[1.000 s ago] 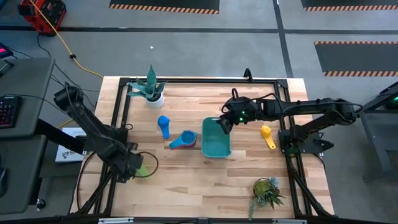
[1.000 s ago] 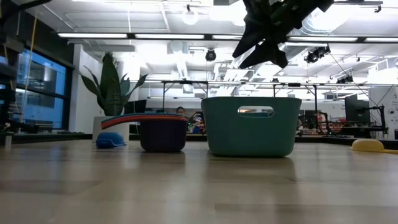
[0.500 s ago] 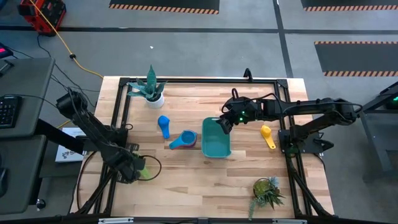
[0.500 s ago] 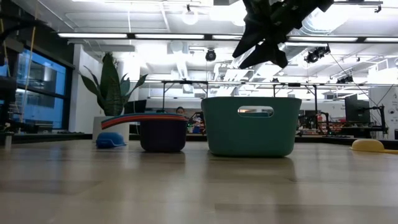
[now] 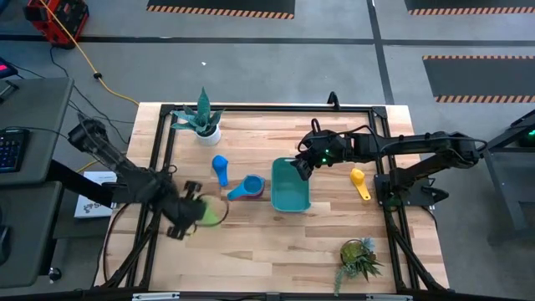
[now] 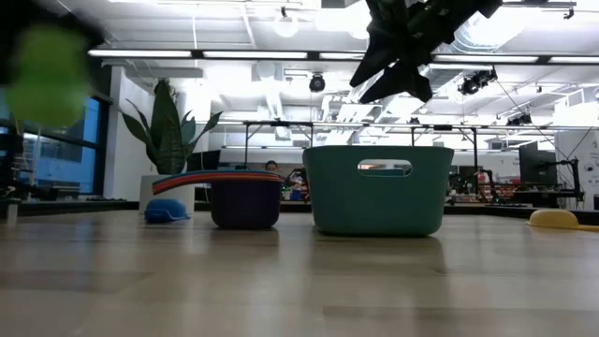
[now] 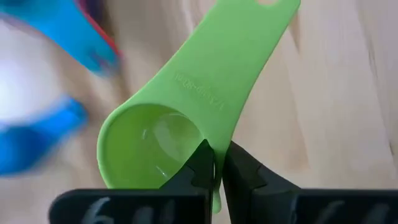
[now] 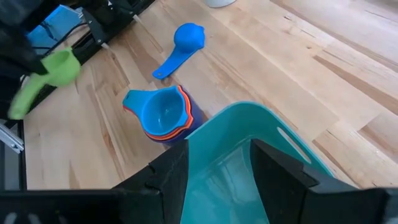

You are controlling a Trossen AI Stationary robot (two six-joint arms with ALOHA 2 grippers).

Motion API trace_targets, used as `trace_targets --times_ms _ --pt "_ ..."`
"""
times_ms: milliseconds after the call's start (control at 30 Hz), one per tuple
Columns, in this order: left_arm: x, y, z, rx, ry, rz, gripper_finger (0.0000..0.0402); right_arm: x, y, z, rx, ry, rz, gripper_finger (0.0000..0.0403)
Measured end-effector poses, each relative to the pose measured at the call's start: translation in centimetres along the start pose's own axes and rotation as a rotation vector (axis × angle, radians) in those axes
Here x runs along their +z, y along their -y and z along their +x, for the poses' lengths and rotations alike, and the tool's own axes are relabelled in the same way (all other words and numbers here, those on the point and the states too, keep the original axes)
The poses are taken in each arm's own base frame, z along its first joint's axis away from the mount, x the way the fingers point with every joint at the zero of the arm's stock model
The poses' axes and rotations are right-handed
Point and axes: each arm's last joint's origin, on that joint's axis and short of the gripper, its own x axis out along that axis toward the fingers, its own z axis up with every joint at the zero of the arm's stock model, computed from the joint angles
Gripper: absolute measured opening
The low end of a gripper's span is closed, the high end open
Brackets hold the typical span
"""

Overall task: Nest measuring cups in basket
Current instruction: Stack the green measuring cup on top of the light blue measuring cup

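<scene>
My left gripper (image 5: 196,211) is shut on the green measuring cup (image 7: 186,112), which hangs in the air over the table's left half, near a nested stack of cups (image 5: 248,187) with a blue one on top. The stack stands on its base beside the teal basket (image 5: 290,191). A single blue cup (image 5: 221,167) lies farther back. A yellow cup (image 5: 359,182) lies right of the basket. My right gripper (image 5: 301,165) hovers open above the basket's far right corner, one finger on either side of the rim and clear of it in the low view. My left gripper pinches the green cup at the bowl's rim (image 7: 208,134), beside where the handle joins. One finger (image 7: 199,165) lies on the inside of the bowl and the other on the outside. The cup is lifted clear, its handle (image 7: 249,37) pointing away from the fingers.
A potted plant in a white pot (image 5: 203,121) stands at the far left corner and a second plant (image 5: 359,257) at the near right. A black frame runs along the table's edges (image 5: 159,167). Bare wood lies near the table's front edge (image 5: 267,251).
My left gripper has risen with the green cup and moved toward the table's right, toward the stack of cups; the cup now shows high in the low view. The right arm has kept still.
</scene>
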Motion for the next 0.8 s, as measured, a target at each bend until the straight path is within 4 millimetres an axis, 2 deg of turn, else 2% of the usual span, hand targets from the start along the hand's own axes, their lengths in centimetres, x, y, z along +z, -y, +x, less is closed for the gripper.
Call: trace_targets --times_ms 167,333,433,667,800 --pt "3.4 -4.2 -2.6 0.119 0.126 0.074 0.0007 0.1 0.0 0.0 0.005 0.005 0.0 0.0163" --pt "5.3 -8.8 -3.2 0.244 0.135 0.222 0.0007 0.1 0.0 0.0 -0.005 0.012 -0.006 0.0163" --pt "5.7 -10.9 -3.1 0.247 0.129 0.296 0.0007 0.2 -0.1 0.0 0.001 0.027 -0.006 0.0163" --pt "6.1 -13.1 -2.7 0.255 0.135 0.328 0.0006 1.0 -0.6 -0.1 0.058 0.107 0.008 0.0163" --pt "6.2 -13.2 -2.4 0.257 0.105 0.448 0.0006 1.7 -1.1 -0.2 0.113 0.186 0.014 0.0163"
